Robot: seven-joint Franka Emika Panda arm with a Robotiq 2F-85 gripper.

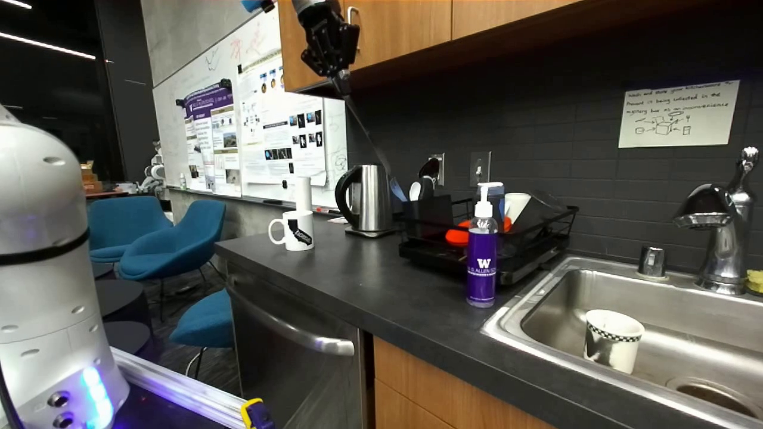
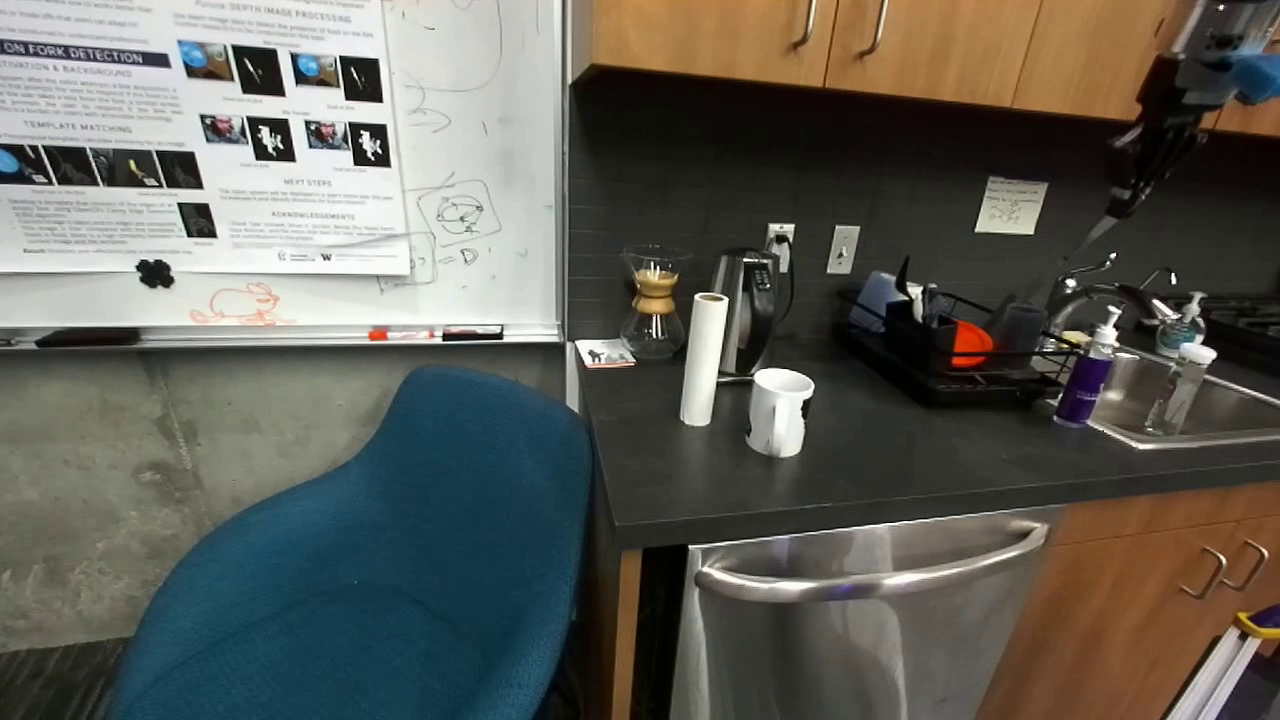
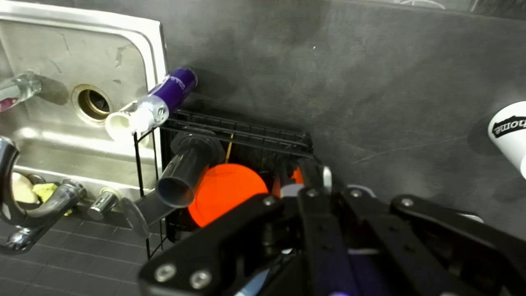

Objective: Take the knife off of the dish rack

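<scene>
My gripper (image 1: 340, 76) is high over the counter, its fingers shut on the upper end of the knife (image 1: 363, 126). The knife is long, slim and dark grey, and slants downward from the fingertips. In an exterior view the gripper (image 2: 1125, 203) and the knife (image 2: 1096, 233) are in the air above the dish rack (image 2: 935, 388). The low black wire rack (image 1: 426, 253) holds an orange-red dish and utensils. In the wrist view the gripper (image 3: 331, 191) points down over the rack (image 3: 267, 142); its fingers are close together and hide most of the knife.
A steel kettle (image 1: 372, 199), a white mug (image 1: 301, 229) and a white roll (image 2: 705, 360) stand left of the rack. A purple soap bottle (image 1: 481, 262) stands at the rack's front, beside the sink (image 1: 512, 310) with its faucet (image 1: 724, 220). Wooden cabinets (image 1: 405, 30) hang overhead, near the gripper.
</scene>
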